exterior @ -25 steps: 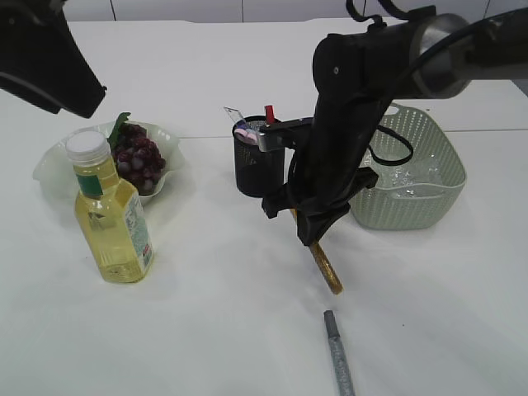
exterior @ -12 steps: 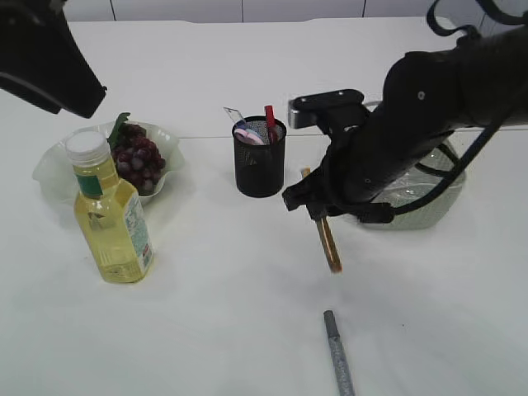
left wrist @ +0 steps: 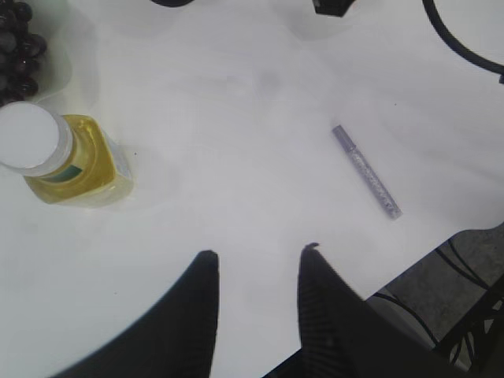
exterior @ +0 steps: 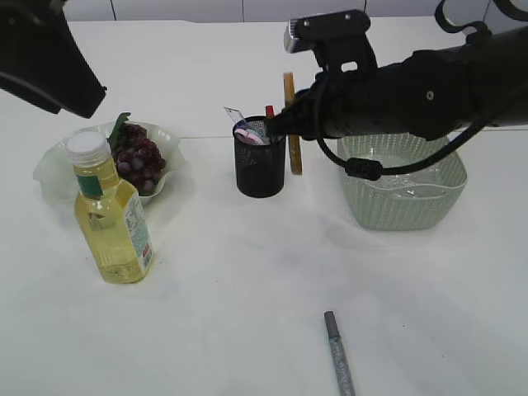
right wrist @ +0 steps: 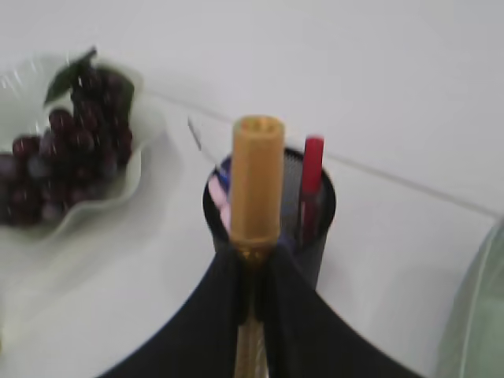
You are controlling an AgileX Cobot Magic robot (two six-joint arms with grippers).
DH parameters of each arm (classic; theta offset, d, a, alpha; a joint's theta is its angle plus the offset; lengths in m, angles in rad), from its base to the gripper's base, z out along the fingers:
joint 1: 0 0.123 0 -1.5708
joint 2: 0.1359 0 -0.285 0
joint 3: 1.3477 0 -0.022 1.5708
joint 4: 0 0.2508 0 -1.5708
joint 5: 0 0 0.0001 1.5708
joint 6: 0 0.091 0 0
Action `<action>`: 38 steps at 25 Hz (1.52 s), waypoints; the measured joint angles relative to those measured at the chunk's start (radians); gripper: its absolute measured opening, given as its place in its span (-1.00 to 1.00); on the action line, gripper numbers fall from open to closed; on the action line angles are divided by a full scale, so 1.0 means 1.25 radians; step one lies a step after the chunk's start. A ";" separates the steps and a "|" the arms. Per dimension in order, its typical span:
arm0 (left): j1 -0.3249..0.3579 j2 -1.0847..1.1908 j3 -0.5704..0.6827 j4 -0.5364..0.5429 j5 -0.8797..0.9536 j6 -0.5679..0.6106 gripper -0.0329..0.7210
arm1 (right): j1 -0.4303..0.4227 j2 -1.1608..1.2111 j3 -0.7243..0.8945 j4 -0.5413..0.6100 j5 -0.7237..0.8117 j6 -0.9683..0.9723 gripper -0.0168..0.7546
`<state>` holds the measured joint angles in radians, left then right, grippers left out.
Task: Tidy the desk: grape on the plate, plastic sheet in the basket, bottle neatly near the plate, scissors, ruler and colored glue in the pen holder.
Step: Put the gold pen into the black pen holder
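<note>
A: Nearest the camera, what lies on the table (exterior: pixel 247 313)?

B: A grey glue pen (exterior: pixel 338 353), flat on the white surface, long axis running near to far with a slight lean, its darker capped end pointing away. The left wrist view shows the left hand (left wrist: pixel 256 264) hanging over bare table with its fingers apart, grasping nothing.

A: And further in?

B: The bottle (exterior: pixel 110 213) stands upright on the left, white cap on top, just in front of the plate (exterior: pixel 51 169) holding the grapes (exterior: pixel 139 158). Near the middle stands the black mesh pen holder (exterior: pixel 260 169), with a red-handled item and pink handles poking out.

A: Where is the gold stick?

B: The gold glue stick (exterior: pixel 291 124) is clenched in the right hand (exterior: pixel 289 124), held nearly vertical (long axis up and down), just beside the holder's right rim. That arm reaches in almost level from the right, above the basket (exterior: pixel 450 186), which has clear plastic lying inside.
</note>
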<state>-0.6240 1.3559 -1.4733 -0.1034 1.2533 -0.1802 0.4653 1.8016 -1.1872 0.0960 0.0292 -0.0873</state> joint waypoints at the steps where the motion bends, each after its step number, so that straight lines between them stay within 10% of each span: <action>1: 0.000 0.000 0.000 0.000 0.000 0.000 -0.24 | 0.000 0.000 0.000 -0.002 -0.046 0.000 -0.86; 9: 0.000 0.000 0.000 0.000 0.000 0.000 -0.24 | 0.000 0.085 -0.066 -0.025 -0.241 -0.007 -0.86; 38: 0.000 0.000 0.000 0.000 0.000 0.000 -0.24 | -0.025 0.273 -0.242 0.005 -0.231 -0.087 -0.86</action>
<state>-0.6240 1.3559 -1.4733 -0.1034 1.2533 -0.1802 0.4343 2.1435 -1.4900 0.1025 -0.2589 -0.1965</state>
